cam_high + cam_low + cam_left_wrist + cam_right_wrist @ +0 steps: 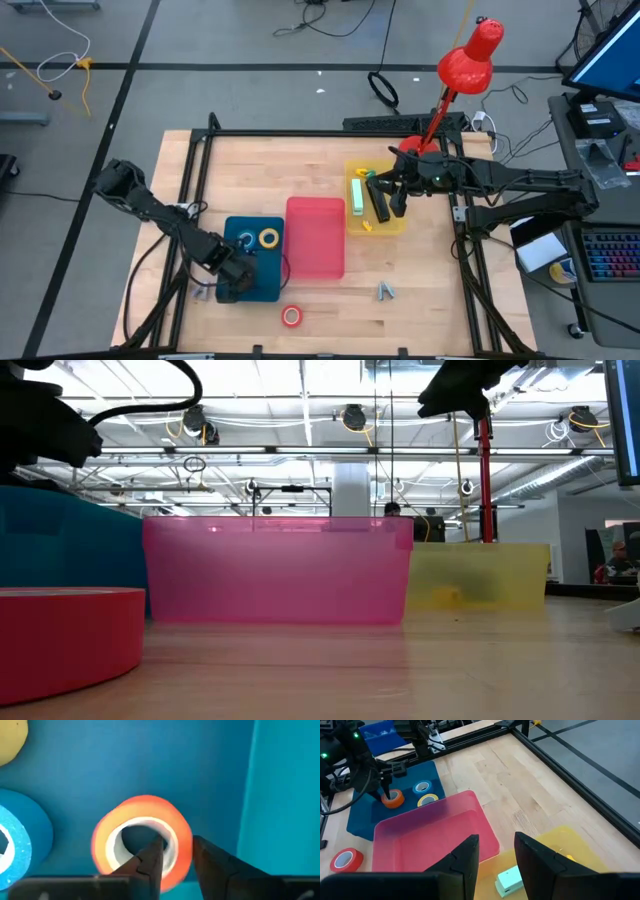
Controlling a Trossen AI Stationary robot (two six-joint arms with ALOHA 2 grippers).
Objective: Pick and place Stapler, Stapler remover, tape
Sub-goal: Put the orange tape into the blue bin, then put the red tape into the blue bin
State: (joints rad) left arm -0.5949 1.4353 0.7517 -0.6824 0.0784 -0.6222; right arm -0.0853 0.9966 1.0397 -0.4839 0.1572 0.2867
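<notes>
An orange tape roll [142,837] lies flat on the floor of the blue bin [268,285]. A blue roll [246,240] and a yellow roll [269,238] lie beside it. My left gripper [178,852] points down into this bin, its fingers apart and astride the orange roll's wall. A red roll [291,316] lies on the table near the front edge. My right gripper [496,851] hovers open above the yellow bin [395,225] with nothing between its fingers. A pale green block [509,881], the stapler as far as I can tell, lies in that bin. A small grey stapler remover [385,291] rests on the table. My left gripper comes from above with one finger [150,857] inside the orange roll's centre hole and the other outside its wall [184,847]. Whether the fingers touch the wall, I cannot tell. The roll lies flat on the bin floor.
An empty pink bin [315,237] stands between the blue and yellow bins. A red desk lamp [470,58] rises at the table's far right, over my right arm. Black frame rails [300,132] run along the table's edges. Bare wood lies toward the near right.
</notes>
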